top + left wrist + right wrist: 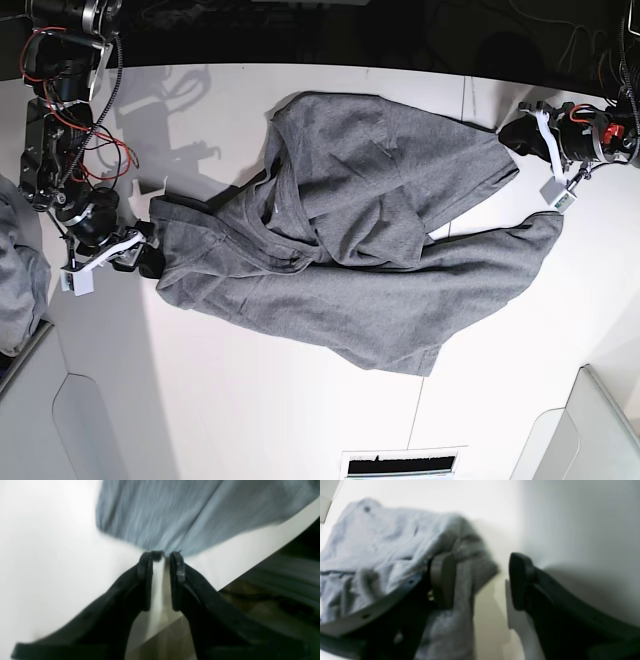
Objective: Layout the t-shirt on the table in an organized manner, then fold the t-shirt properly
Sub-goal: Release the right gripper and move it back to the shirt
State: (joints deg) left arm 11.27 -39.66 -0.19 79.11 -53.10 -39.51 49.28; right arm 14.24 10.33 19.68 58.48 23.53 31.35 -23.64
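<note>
The left gripper (161,555) has its 2 fingers narrowly parted, tips at the t-shirt (350,235) edge, gripping nothing. The right gripper (480,580) stands wide, 1 finger (442,580) over a rumpled fold. The shirt sprawls creased across the white table (250,420), between both arms.

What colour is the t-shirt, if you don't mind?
Plain heather grey t-shirt; the base view shows it best.
</note>
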